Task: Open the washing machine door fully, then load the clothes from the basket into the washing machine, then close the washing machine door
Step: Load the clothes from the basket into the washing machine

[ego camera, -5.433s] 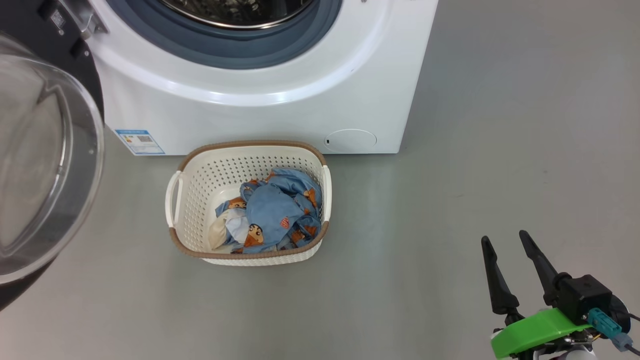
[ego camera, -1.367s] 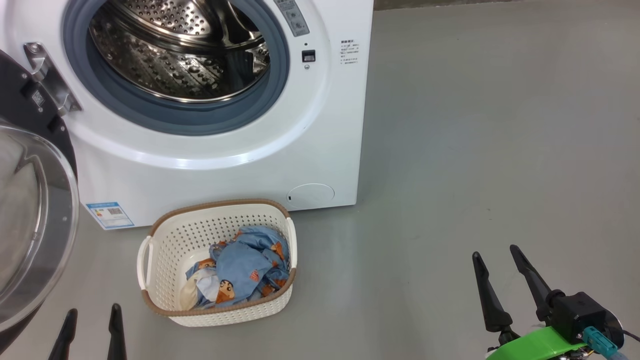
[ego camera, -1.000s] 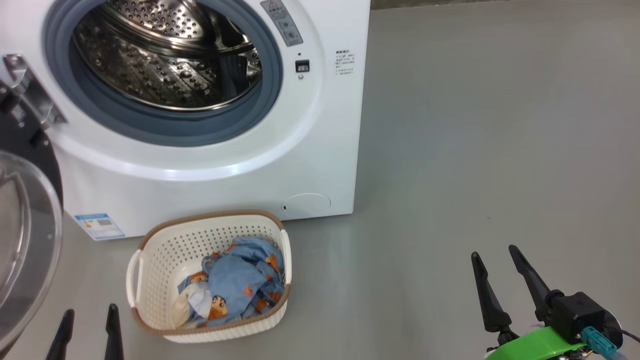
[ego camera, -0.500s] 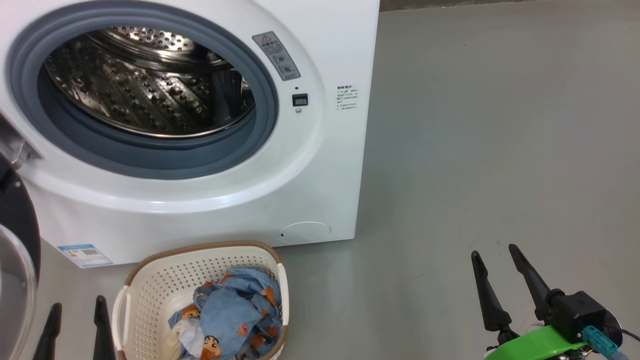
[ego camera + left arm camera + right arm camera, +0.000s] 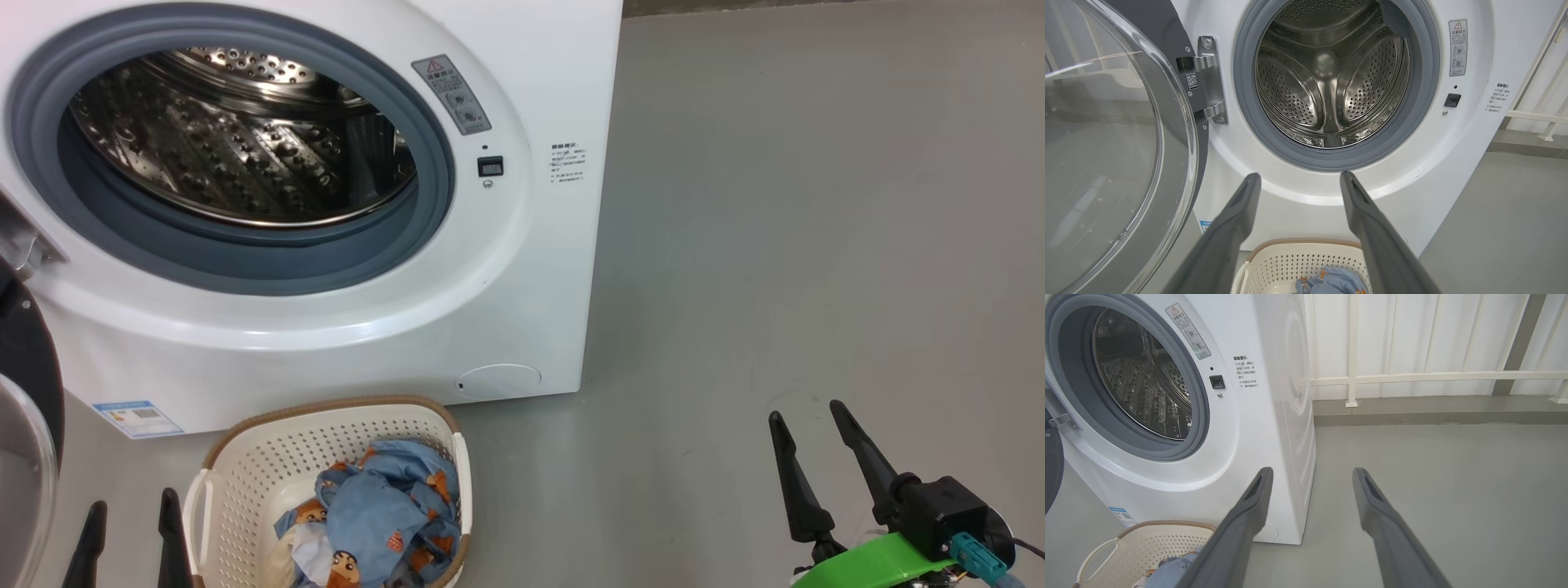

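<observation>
The white washing machine stands with its steel drum exposed. Its door hangs swung out to the left, glass bowl facing me; a sliver of that door shows at the head view's left edge. Before the machine sits the cream basket holding the light blue clothes. My left gripper is open just left of the basket, nothing between its fingers. My right gripper is open over bare floor, well right of the basket. The basket does not lie directly below either gripper's fingers.
Grey floor stretches to the right of the machine. A white railing and panel wall run behind it. The round filter cap sits low on the machine's front, just above the basket.
The camera has tilted up, so machine and basket have slid down the picture. The left gripper has opened and come into view at the bottom left; the right stays open and keeps its place.
</observation>
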Robot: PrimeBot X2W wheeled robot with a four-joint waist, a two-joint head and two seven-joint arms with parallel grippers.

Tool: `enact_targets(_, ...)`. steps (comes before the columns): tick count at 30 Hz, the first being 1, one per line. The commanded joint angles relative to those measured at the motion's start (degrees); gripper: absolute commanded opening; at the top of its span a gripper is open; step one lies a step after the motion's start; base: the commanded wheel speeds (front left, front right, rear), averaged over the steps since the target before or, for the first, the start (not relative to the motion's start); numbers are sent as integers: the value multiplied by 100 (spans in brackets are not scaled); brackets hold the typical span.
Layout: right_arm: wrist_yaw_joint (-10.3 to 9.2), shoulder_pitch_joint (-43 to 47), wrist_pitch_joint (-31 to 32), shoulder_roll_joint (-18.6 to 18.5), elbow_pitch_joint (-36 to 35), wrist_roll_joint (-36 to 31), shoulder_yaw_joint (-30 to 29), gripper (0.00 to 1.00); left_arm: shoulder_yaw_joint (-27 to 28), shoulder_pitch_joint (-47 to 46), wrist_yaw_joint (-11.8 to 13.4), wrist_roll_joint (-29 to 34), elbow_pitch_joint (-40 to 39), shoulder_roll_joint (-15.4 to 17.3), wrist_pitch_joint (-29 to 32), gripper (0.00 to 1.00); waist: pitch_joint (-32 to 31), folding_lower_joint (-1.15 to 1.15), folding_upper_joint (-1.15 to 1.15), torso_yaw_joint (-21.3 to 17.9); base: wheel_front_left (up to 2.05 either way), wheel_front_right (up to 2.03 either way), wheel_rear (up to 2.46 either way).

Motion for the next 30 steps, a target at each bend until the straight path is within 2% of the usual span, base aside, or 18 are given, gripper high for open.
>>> enact_targets(1,35,-181,-69,-23,-114,44,145,100,176,-193,-18,-59,-96,65,-29,100,-1,0,0,0,0,0,0)
enact_targets(8,35,-180,-69,-23,-119,60,154,100,80,-170,-18,-125,-67,53,-29,100,35,0,0,-2,0,0,0)
enact_targets(15,35,-243,-69,-23,-157,104,202,100,-120,-204,-18,-250,-50,153,-29,100,328,0,0,-42,0,0,0)
enact_targets(30,35,-615,-69,-23,-251,202,255,100,-645,-808,-18,-856,499,663,-29,100,1627,0,0,-202,0,0,0)
